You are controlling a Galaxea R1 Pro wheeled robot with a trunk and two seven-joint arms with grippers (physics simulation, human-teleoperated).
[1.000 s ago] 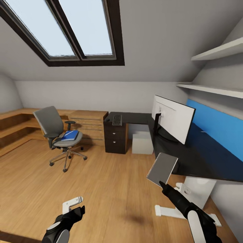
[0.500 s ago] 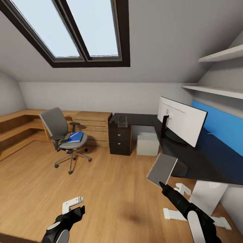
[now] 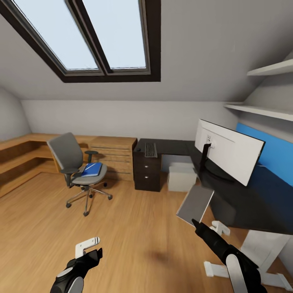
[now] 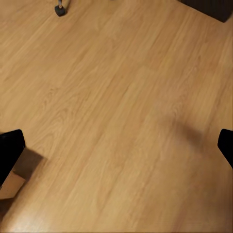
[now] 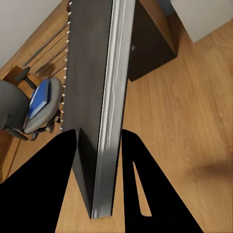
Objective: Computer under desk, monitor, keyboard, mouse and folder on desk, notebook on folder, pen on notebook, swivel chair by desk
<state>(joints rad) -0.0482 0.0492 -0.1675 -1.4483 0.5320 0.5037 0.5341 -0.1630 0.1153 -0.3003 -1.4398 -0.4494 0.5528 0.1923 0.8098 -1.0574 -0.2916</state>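
Open wood floor (image 3: pixel 134 228) ahead, swivel chair (image 3: pixel 77 169) left, desk (image 3: pixel 244 203) right

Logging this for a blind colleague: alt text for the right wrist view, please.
The right gripper clamps a thin grey notebook edge-on between its black fingers, held above a wooden floor. Behind it stands the swivel chair with the blue folder on its seat, and the desk's dark drawer unit.

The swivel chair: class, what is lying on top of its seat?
On the swivel chair seat lies the blue folder, with a thin pale stripe across its cover. Whatever part of the seat is beneath the folder is covered.
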